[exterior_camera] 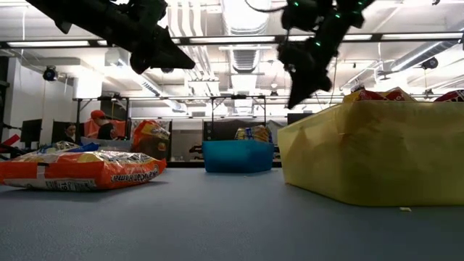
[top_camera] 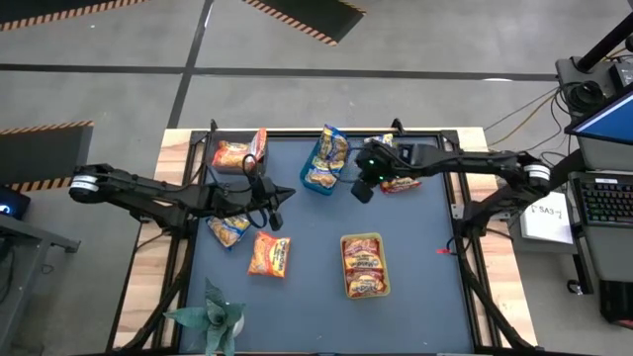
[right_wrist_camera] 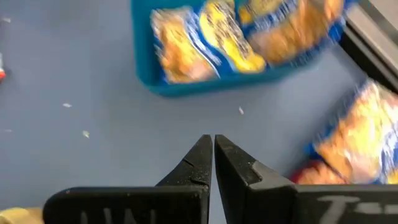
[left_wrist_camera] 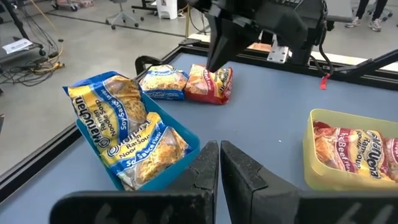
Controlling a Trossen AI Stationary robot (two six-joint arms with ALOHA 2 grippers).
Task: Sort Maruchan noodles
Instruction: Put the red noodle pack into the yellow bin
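Observation:
Both grippers are shut, hold nothing and hang above the mat. My left gripper (top_camera: 280, 203) (left_wrist_camera: 219, 155) hovers near the mat's middle, between the blue bin (top_camera: 324, 163) (left_wrist_camera: 186, 146) and the loose packets on the left. My right gripper (top_camera: 361, 190) (right_wrist_camera: 213, 146) hovers just right of the blue bin (right_wrist_camera: 205, 84), beside a red packet (top_camera: 400, 183) (left_wrist_camera: 211, 84) lying flat. A blue-and-yellow packet (left_wrist_camera: 163, 83) (right_wrist_camera: 360, 134) lies next to that red one. An orange packet (top_camera: 268, 255) (exterior_camera: 87, 170) and another blue-and-yellow packet (top_camera: 228, 229) lie flat on the left.
The blue bin holds several blue-and-yellow packets. A yellow-green bin (top_camera: 387, 269) (left_wrist_camera: 317, 134) near the front holds red packets. Orange packets (top_camera: 240, 151) sit at the far left corner. A small green plant (top_camera: 213, 314) stands at the near edge. Bare mat lies right of the yellow-green bin.

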